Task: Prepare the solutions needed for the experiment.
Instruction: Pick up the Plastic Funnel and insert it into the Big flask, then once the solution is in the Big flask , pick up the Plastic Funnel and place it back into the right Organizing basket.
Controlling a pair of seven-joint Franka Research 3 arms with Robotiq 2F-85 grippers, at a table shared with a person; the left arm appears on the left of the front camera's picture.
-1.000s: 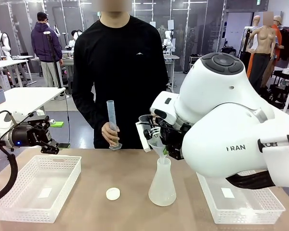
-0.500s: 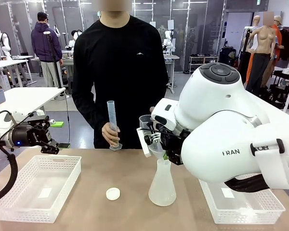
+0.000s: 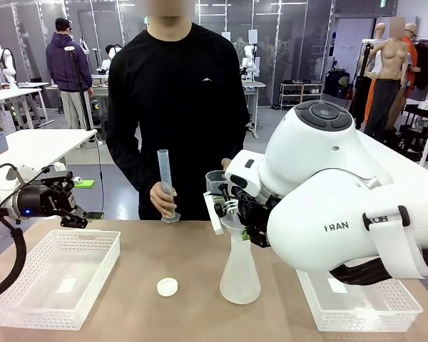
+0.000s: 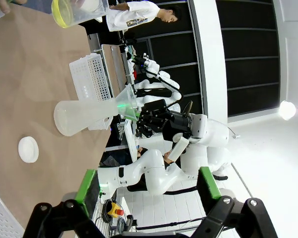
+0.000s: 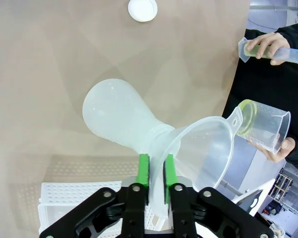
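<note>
The right gripper [image 5: 156, 159] has its 2 green pads close on either side of the funnel [image 5: 203, 153] wall, with the funnel sitting in the flask [image 5: 116, 119]. I can't tell if they grip. The left gripper [image 3: 82, 206], at lower left of the front view, gapes wide and empty. The solution [image 5: 244, 118], at right in the right wrist view, is a yellow layer in the beaker [image 5: 263, 130] in the person's hand [image 5: 284, 148].
</note>
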